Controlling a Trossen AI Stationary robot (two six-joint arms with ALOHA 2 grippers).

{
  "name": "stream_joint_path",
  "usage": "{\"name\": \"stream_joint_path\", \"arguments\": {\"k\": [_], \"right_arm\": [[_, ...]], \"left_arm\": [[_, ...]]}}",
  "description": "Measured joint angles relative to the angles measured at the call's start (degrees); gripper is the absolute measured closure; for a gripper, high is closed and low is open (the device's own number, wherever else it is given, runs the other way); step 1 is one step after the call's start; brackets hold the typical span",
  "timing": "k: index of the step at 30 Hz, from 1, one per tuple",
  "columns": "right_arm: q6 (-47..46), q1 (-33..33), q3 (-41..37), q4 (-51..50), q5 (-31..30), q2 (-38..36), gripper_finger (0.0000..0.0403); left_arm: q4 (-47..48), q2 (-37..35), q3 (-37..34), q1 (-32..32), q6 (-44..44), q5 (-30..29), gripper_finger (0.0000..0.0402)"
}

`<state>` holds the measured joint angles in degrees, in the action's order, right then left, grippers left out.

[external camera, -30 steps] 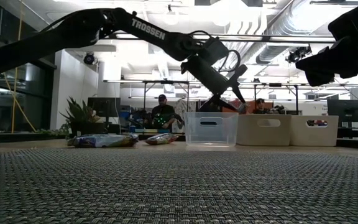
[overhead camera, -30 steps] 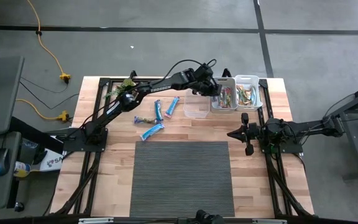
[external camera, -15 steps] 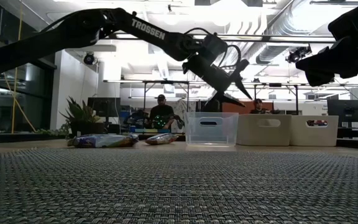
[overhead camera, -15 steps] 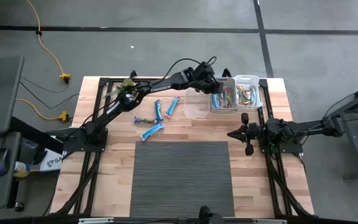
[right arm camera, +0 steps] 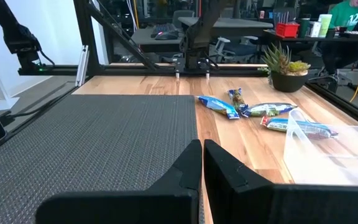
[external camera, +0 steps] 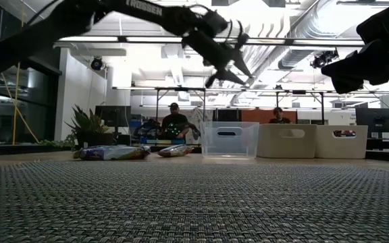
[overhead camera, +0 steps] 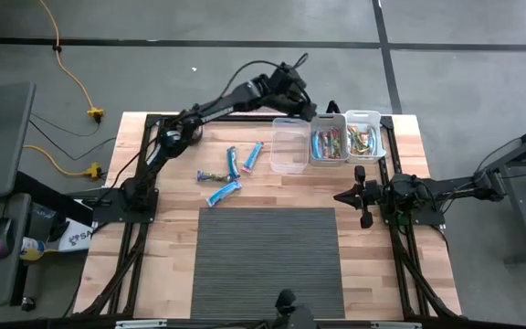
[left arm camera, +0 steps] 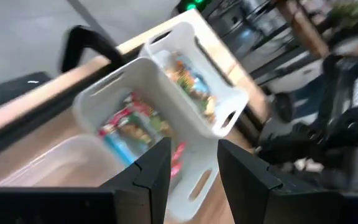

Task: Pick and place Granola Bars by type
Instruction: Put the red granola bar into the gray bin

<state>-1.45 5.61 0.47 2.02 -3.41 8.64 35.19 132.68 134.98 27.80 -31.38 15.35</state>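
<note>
Wooden tabletop (overhead camera: pixel 172 265) fills my overhead feed, with a dark woven mat (overhead camera: pixel 268 260) across its near half and three bins in a row along the far edge. My left gripper (overhead camera: pixel 301 90) is raised in the air over the far edge of the table, just behind the clear bin (overhead camera: pixel 289 146); from its own wrist camera I see both fingers (left arm camera: pixel 151 168) parted with nothing between them, so it is released and empty. That clear bin looks empty from where I sit. The middle bin (overhead camera: pixel 330 144) and the end bin (overhead camera: pixel 364 135) each hold several Granola Bars (overhead camera: pixel 331 143), multicoloured wrappers mixed together too small for me to sort by type. Four loose bars (overhead camera: pixel 231 175) lie on bare wood between the clear bin and the left arm's base, some bright blue. A small potted plant (right arm camera: pixel 286 67) stands near them. My right gripper (overhead camera: pixel 343 196) waits raised beside the mat's right far corner, fingers pressed together on nothing.
</note>
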Motion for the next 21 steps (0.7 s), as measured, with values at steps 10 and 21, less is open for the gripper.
{"name": "stream_joint_path", "arguments": {"k": [10, 21], "right_arm": [[0.00, -0.02, 0.00, 0.00, -0.01, -0.02, 0.0402], [0.00, 0.00, 0.00, 0.00, -0.01, -0.02, 0.0402]], "left_arm": [[22.40, -8.28, 0.00, 0.76, 12.90, -19.09, 0.0272], [47.75, -11.69, -0.09, 0.67, 11.55, -30.65, 0.0272]]}}
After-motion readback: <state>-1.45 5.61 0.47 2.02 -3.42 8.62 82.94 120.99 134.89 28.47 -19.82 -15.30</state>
